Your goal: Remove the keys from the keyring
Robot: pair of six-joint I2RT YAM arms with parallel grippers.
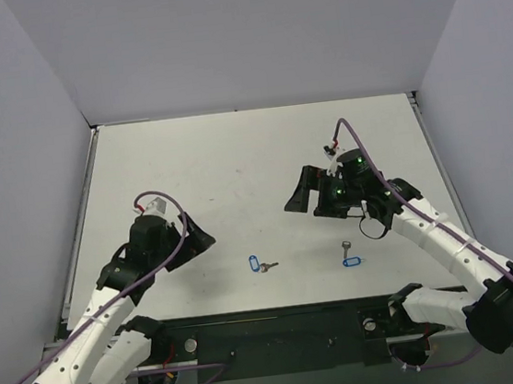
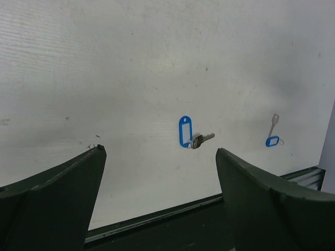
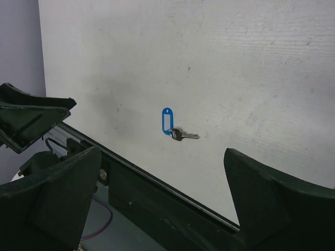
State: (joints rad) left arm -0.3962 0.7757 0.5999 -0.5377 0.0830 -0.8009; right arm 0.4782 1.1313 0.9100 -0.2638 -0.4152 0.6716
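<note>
Two small keyrings lie on the white table near its front edge. The left keyring's blue tag [image 1: 254, 265] has a dark key [image 1: 268, 267] at its ring; they also show in the left wrist view, tag [image 2: 185, 130] and key [image 2: 202, 139], and in the right wrist view, tag [image 3: 166, 121] and key [image 3: 184, 135]. The second blue tag [image 1: 349, 261] lies with a silvery key [image 1: 345, 249] just behind it, also seen as tag [image 2: 272, 141] and key [image 2: 274, 123]. My left gripper [image 1: 202, 242] is open and empty, left of the keyrings. My right gripper [image 1: 301, 192] is open and empty, behind them.
The table's front edge with a dark metal rail [image 1: 272, 325] runs just in front of the keyrings. Grey walls enclose the table on the left, back and right. The left gripper's fingers [image 3: 31, 117] show at the left of the right wrist view.
</note>
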